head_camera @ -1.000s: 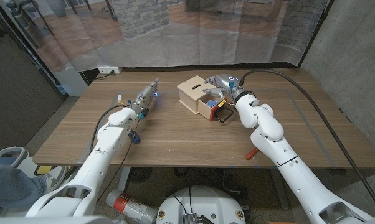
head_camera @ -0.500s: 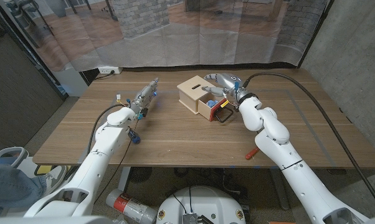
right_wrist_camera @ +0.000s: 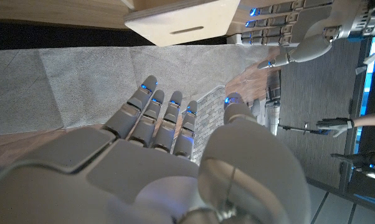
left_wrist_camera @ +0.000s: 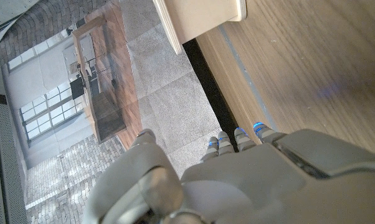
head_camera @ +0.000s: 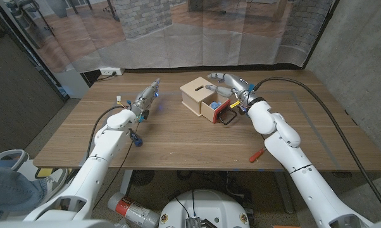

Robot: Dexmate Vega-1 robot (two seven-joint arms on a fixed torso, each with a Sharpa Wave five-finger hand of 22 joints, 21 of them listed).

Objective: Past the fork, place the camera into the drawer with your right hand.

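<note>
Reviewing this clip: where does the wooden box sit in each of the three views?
Head view: box at the table's far middle, beside the right robot hand.
Left wrist view: box beyond the left robot hand's fingertips, across bare table.
Right wrist view: box, slotted face toward the camera, beyond the right robot hand's fingertips.
Shared landmark: the wooden table under the box.
</note>
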